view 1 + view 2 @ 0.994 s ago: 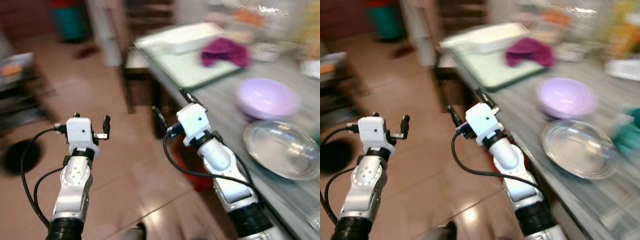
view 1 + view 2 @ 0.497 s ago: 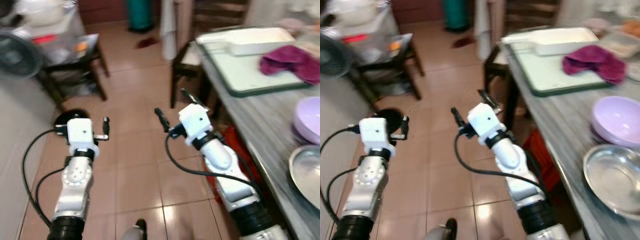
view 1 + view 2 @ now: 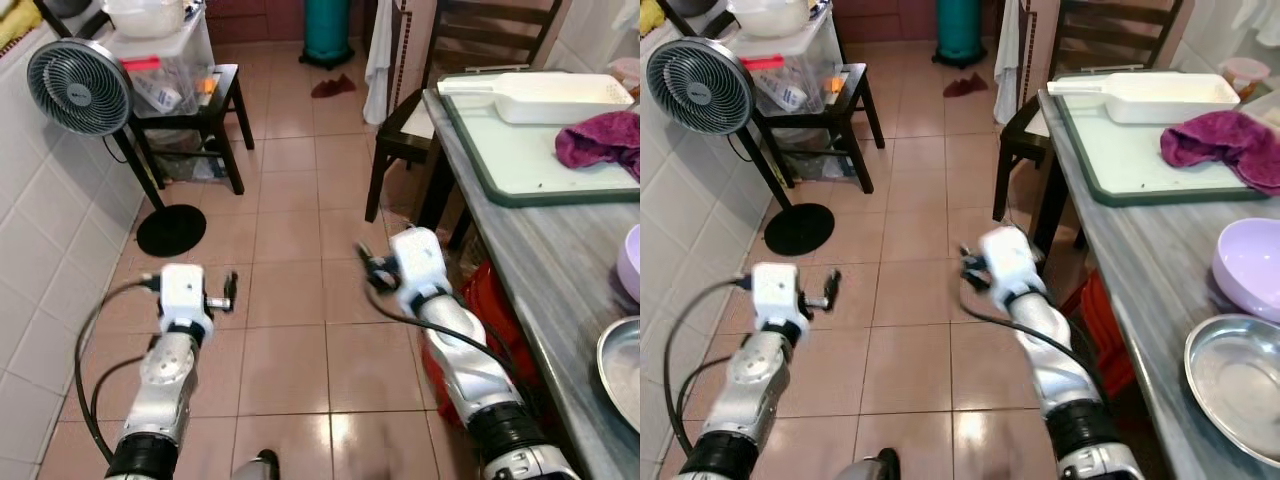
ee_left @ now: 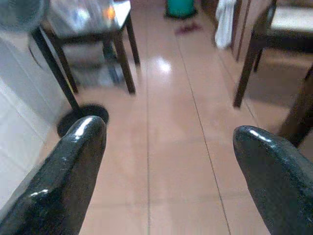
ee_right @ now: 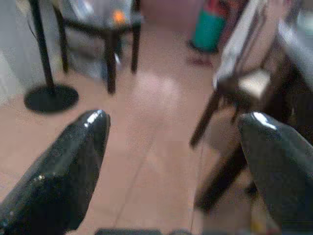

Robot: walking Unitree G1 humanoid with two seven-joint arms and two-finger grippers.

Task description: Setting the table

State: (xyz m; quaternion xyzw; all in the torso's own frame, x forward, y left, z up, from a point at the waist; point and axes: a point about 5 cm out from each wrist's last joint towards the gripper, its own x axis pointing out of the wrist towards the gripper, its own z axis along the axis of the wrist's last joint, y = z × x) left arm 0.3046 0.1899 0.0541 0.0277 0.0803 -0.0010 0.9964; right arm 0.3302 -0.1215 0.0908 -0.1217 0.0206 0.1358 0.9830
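A grey table (image 3: pixel 1160 240) runs along my right side. On it lie a steel bowl (image 3: pixel 1240 385), a lilac bowl (image 3: pixel 1252 265), a magenta cloth (image 3: pixel 1225 140) and a white dish (image 3: pixel 1160 95), the last two on a green-rimmed tray (image 3: pixel 1120 165). My left gripper (image 4: pixel 168 166) is held over the tiled floor, open and empty. Beside the table's edge and about level with its top, my right gripper (image 5: pixel 173 156) is also open with nothing between its fingers. Both point away from me toward the far end of the room.
A standing fan (image 3: pixel 80 88) and a black side table (image 3: pixel 190 100) with a plastic box stand at the far left by the tiled wall. A dark chair (image 3: pixel 470 60) sits at the table's far end. A red object (image 3: pixel 492 300) lies under the table.
The camera has swung left, so the table has slid to the right edge and the fan and wall have come into view. Both grippers stay open and empty.
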